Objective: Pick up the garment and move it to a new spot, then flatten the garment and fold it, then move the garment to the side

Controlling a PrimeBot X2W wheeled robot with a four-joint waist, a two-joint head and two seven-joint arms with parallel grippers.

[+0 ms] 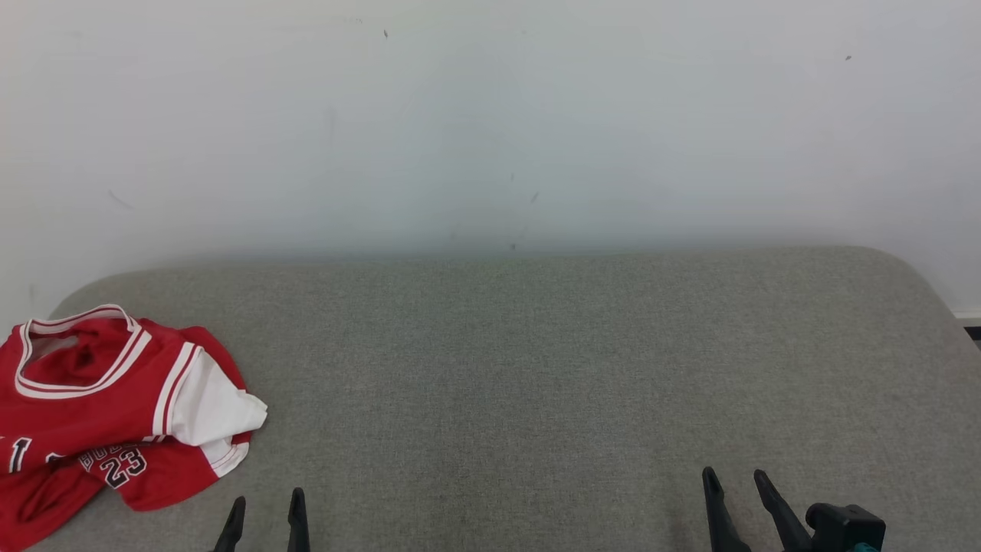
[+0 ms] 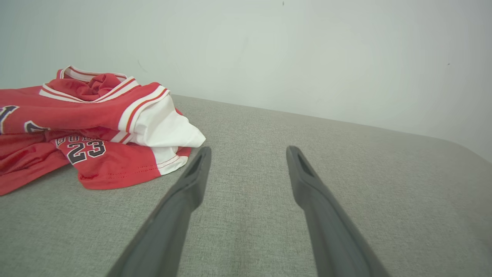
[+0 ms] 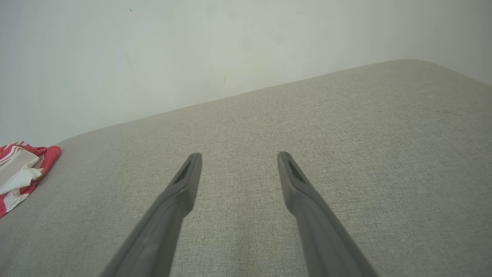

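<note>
A red and white basketball jersey (image 1: 115, 406) with the number 23 lies crumpled at the left end of a grey fabric surface (image 1: 536, 368). In the left wrist view the jersey (image 2: 88, 127) sits just left of my left gripper (image 2: 248, 152), which is open and holds nothing. That left gripper (image 1: 264, 506) shows at the lower edge of the head view, just right of the jersey. My right gripper (image 1: 736, 479) stands open over bare fabric at the lower right. In the right wrist view a corner of the jersey (image 3: 23, 169) lies far left of the right gripper (image 3: 239, 157).
A pale wall (image 1: 490, 123) rises directly behind the grey surface. The surface has rounded back corners (image 1: 904, 268) and wide bare fabric between the jersey and the right end.
</note>
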